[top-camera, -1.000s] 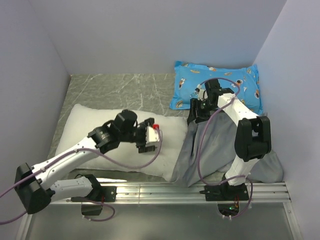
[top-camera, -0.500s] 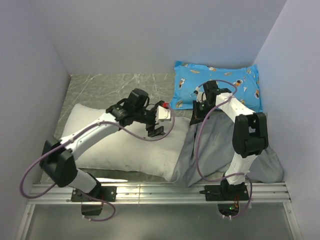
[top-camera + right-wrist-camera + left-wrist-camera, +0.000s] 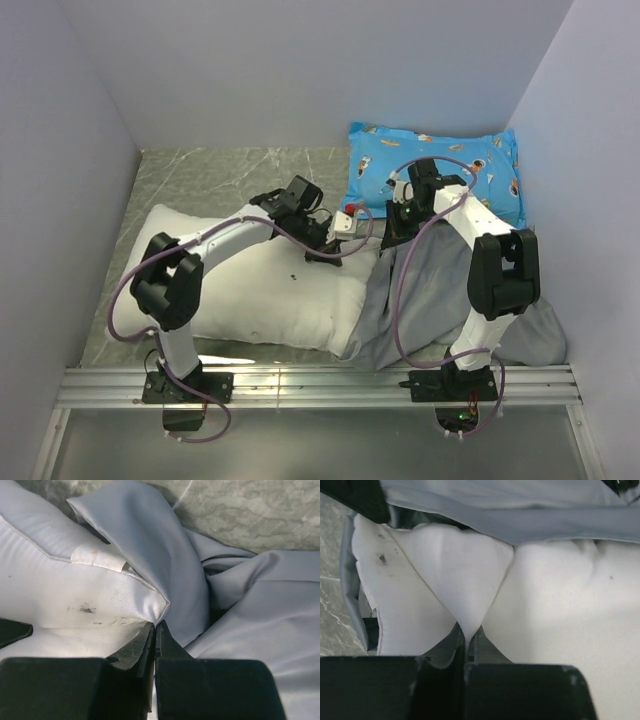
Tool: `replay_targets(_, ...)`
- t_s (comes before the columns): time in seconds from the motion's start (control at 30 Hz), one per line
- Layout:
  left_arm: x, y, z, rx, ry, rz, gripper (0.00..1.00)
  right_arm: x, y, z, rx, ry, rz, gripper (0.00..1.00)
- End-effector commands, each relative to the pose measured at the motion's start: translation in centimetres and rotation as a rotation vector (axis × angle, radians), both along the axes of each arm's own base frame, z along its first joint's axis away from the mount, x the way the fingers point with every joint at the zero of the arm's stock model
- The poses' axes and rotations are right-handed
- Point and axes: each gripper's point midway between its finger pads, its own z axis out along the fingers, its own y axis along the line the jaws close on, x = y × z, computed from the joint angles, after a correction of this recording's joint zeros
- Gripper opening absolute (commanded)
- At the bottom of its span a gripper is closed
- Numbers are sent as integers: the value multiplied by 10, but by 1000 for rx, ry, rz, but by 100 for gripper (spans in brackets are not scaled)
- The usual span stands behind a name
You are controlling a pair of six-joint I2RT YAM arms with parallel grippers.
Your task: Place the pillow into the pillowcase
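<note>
Left wrist: end effector (image 3: 466,637) clamping pillow (image 3: 555,605)

A plain white pillow (image 3: 250,290), grey pillowcase (image 3: 430,290), blue cartoon-print cushion (image 3: 445,165) and grey marbled desk (image 3: 230,175) are being shown here.

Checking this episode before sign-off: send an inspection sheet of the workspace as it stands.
Surface: grey marbled table; metal rail along the near edge.
Job's things: white pillow lies flat, mostly outside; its right end meets the grey pillowcase, which is wrinkled and drawn up toward the right arm.
Clutter: blue printed pillow in the far right corner.
Grippers: left gripper shut on a pinch of the pillow; right gripper shut on the pillowcase's edge beside the pillow's corner.
Cables: purple cables loop along both arms; no snag seen.
Surroundings: plain walls on three sides; nothing else seen.
</note>
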Motion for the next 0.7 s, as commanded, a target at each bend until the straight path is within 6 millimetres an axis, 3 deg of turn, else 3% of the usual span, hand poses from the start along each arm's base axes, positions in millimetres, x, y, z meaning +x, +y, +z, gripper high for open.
replay_targets(0.0, -37, 24, 5, -4, -36, -103, 0, 7, -13, 18, -61, -70, 29, 5)
replay_targets(0.17, -66, 43, -7, 24, -119, -197, 0, 8, -19, 14, -95, -64, 28, 9)
replay_targets(0.27, -65, 43, -9, 33, -118, -180, 0, 5, -20, 15, -103, -53, 30, 20)
replay_targets(0.43, -60, 39, -9, 30, -107, -149, 0, -13, -26, 13, -125, 5, 54, 20)
replay_targets(0.5, -59, 39, -10, 36, -106, -150, 0, -20, -27, 12, -126, 18, 74, 27)
replay_targets(0.53, -59, 38, -9, 34, -108, -150, 0, -23, -27, 13, -118, 21, 82, 27)
replay_targets(0.67, -61, 37, -8, 20, -114, -163, 0, -24, -22, 14, -90, 16, 93, 0)
